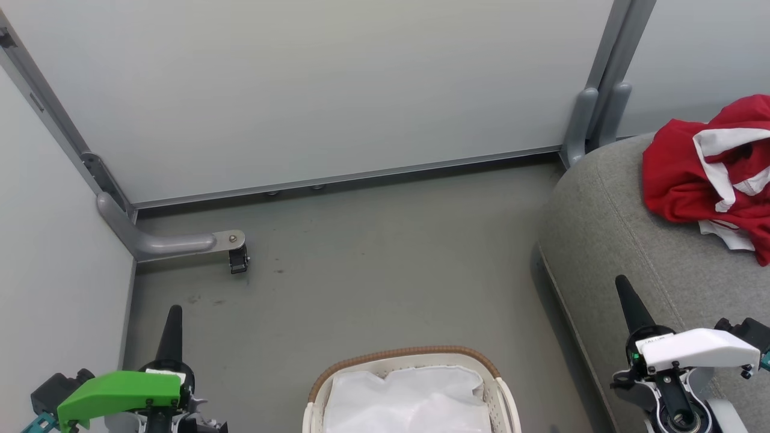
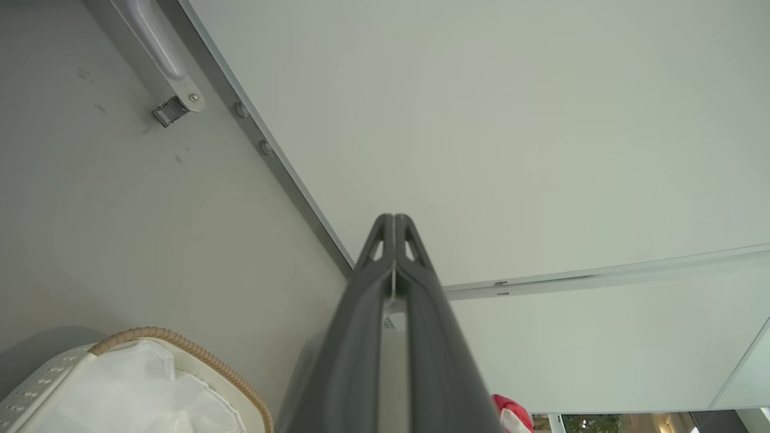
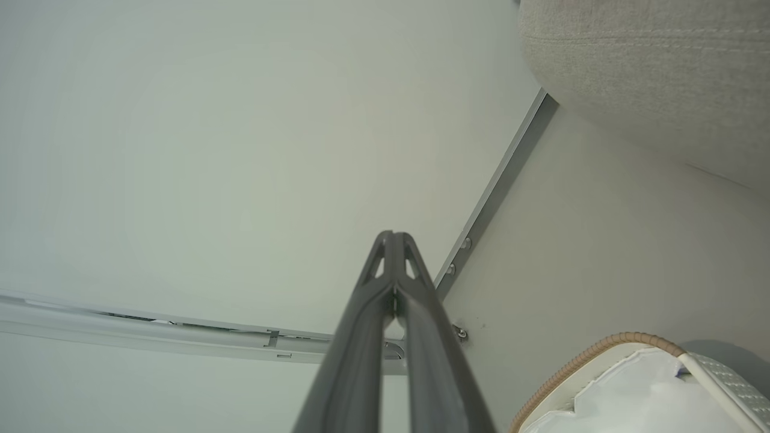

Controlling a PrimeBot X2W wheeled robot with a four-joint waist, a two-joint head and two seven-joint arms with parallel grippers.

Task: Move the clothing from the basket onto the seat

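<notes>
Red clothing [image 1: 710, 174] with white stripes lies crumpled on the grey seat [image 1: 607, 240] at the right; a scrap of the clothing [image 2: 511, 415] peeks past my left fingers. The cream basket [image 1: 406, 356] with a brown rim stands on the floor at bottom centre, showing white lining [image 1: 409, 400] inside. The basket [image 2: 180, 346] sits low left in the left wrist view, and the basket [image 3: 601, 352] low right in the right wrist view. My left gripper [image 1: 172, 319] is shut and holds nothing, left of the basket. My right gripper [image 1: 625, 291] is shut and holds nothing, over the seat's front edge.
Pale partition panels [image 1: 301, 90] close off the back and left. A grey partition foot with a caster [image 1: 237, 258] juts onto the floor at the left. Bare grey floor [image 1: 391, 258] lies between the basket and the back panel.
</notes>
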